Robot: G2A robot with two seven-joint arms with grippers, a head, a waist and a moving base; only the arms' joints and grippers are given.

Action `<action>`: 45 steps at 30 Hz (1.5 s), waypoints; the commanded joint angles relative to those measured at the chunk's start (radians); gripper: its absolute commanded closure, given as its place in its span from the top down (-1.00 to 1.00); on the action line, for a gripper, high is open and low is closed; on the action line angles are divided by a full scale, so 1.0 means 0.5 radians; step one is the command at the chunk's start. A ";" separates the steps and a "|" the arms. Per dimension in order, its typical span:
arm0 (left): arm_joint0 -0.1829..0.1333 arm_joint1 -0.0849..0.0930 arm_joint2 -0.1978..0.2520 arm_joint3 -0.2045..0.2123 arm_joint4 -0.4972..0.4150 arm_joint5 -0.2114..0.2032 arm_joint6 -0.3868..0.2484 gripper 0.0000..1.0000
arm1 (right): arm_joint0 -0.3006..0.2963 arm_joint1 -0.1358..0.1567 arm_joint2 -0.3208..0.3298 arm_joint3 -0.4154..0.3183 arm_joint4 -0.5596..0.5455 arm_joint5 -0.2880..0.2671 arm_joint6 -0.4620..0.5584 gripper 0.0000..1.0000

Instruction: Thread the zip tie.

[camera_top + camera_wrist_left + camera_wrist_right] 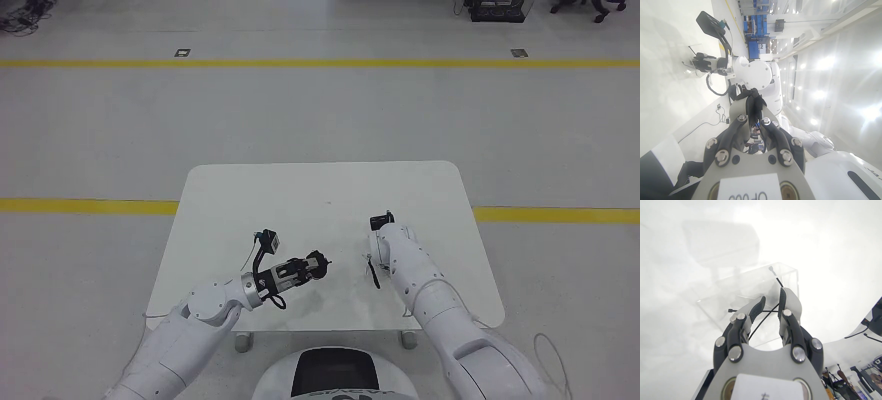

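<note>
My right gripper (pixel 772 293) hangs half open, straddling the zip tie (pixel 770 311) at the clear box (pixel 791 279), near-middle of the table (pixel 300 190). Left gripper (pixel 754 96) is pinched together and holds a black object. Tie's light, springy, slick, so I'd pinch near the tail.

The right gripper (pixel 318 264) hovers over the white table (pixel 300 190) — its wrist camera (pixel 268 238) just behind it. To its left, near but apart, the left gripper (pixel 317 262) points sideways across the table.
</note>
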 commanded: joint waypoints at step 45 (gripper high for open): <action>0.000 0.000 0.000 0.000 0.000 0.000 0.000 -1.00 | -0.061 0.062 -0.046 -0.190 0.000 0.000 0.065 -0.52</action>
